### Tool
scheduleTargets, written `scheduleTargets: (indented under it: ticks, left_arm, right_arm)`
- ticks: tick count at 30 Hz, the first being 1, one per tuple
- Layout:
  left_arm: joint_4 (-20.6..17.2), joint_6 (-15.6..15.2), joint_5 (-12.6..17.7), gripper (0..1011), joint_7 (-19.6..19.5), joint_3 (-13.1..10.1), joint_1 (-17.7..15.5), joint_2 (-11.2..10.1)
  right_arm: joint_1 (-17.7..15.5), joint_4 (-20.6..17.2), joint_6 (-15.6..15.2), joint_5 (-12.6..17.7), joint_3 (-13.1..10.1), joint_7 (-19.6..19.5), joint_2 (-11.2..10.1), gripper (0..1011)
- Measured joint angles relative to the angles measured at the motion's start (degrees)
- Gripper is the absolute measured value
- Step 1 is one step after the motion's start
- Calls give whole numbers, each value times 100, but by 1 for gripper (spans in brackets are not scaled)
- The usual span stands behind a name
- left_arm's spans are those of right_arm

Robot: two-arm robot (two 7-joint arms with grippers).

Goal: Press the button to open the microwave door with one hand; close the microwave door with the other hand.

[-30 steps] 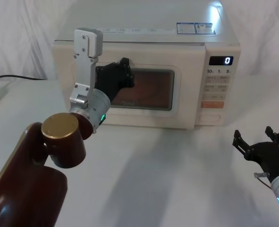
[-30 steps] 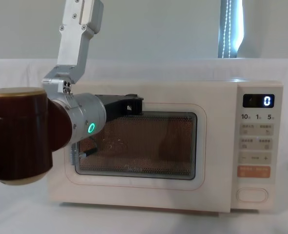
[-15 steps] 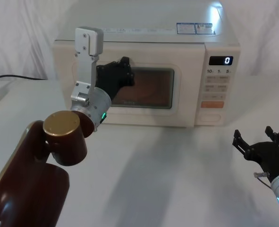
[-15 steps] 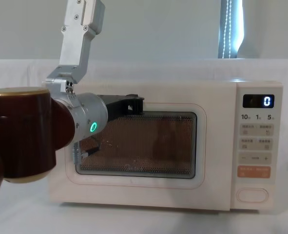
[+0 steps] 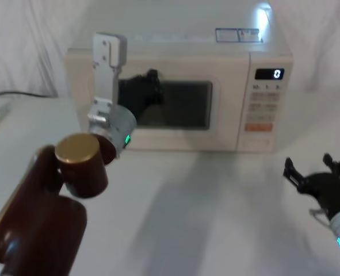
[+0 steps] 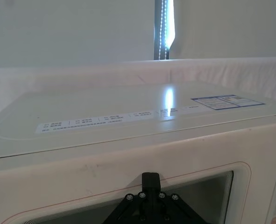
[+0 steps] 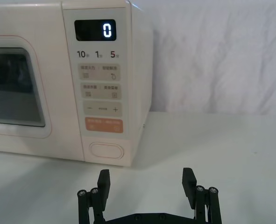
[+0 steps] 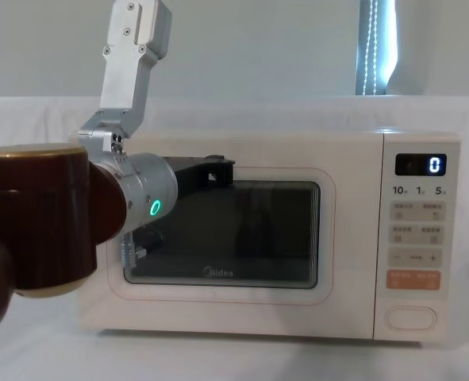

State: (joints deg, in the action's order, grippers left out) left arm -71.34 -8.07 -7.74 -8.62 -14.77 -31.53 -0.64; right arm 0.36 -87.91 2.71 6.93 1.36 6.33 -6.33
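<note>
microwave door (image 8: 218, 230): seen shut and flush with the cream body, its window dark
left gripper (image 5: 148, 91): held up against the door's upper left, at the top edge of the window; whether its fingers are apart or together cannot be told
right gripper (image 7: 146, 179): held low above the table (image 7: 222, 154), in front of the control panel and apart from it, fingers spread wide with nothing between them
button (image 7: 107, 150): found at the bottom of the panel, under the orange key (image 7: 103, 125)
display (image 7: 95, 30): a 0 is shown

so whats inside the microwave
Nothing can be made out: the door is shut and its window is dark. The left gripper, pressed to the door, covers the window's left part.
</note>
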Motion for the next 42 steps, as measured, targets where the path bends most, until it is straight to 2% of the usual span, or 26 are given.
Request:
scheduleTargets:
  ticks: [9,15,25,31,37,38,42]
  left_arm:
    - [43,1,21,0,-4,5,-21,20]
    - [-200,-122,15,0,-88,-11,100,-46]
    - [-995,-342,-189,0,-335,-9,563,-311]
    - [-1559,-351,-288,3,-408,39,968,-583]
    - [-2125,-321,-417,153,-352,224,1483,-843]
    - [-2125,-321,-417,175,-352,224,1483,-843]
    - [-2458,-276,-526,310,-401,343,1826,-1057]
  right_arm:
    - [1,0,0,0,0,0,0,1002]
    - [0,0,0,0,0,0,0,1002]
    - [1,1,0,0,0,0,0,1002]
    - [0,1,0,0,0,0,0,1002]
    - [1,1,0,0,0,0,0,1002]
    - [1,1,0,0,0,0,0,1002]
    - [0,1,0,0,0,0,0,1002]
